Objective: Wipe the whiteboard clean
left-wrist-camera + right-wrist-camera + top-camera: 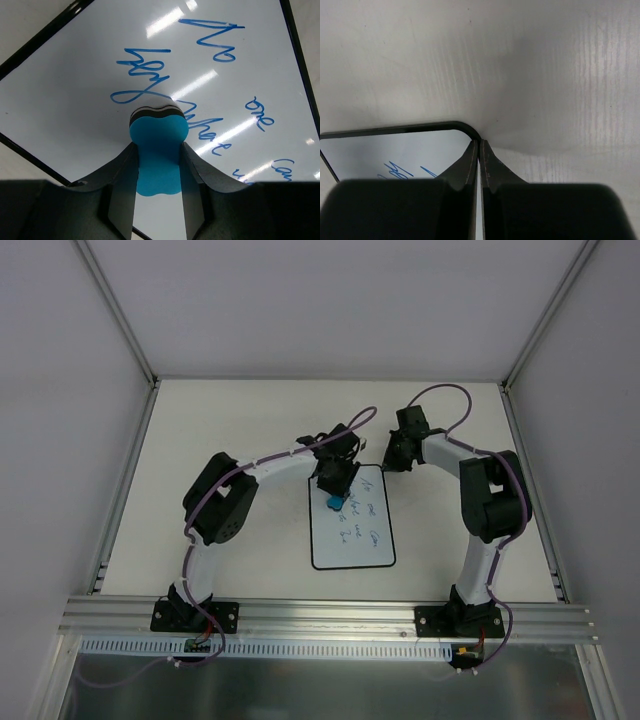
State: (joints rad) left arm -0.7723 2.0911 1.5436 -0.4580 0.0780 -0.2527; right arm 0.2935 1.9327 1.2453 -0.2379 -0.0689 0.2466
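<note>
From the top external view, the whiteboard lies flat near the middle of the tabletop, its long sides running from 12 to 6 o'clock. Blue handwriting runs from its upper half well into its lower half. The left arm bends in from 9 o'clock, and the left gripper stands over the board's 11 o'clock corner with a small blue eraser under it. The right arm reaches in from 3 o'clock, and the right gripper sits at the board's 1 o'clock corner.

In the left wrist view, the left gripper is closed partway on the eraser. One finger presses each narrow side of the blue block. The eraser's dark-edged far end points to 12 o'clock and meets the whiteboard among the strokes of handwriting. More words run off toward 4 o'clock. The board's black rim crosses the view at 8 o'clock, and the tabletop shows beyond it.

In the right wrist view, the right gripper is fully closed with nothing between its fingers, leaving only a thin slit. Its tips sit right at the rounded black-rimmed corner of the whiteboard. It cannot be told whether they press on it. A little handwriting shows at 8 o'clock, and the pale tabletop fills the upper half.
</note>
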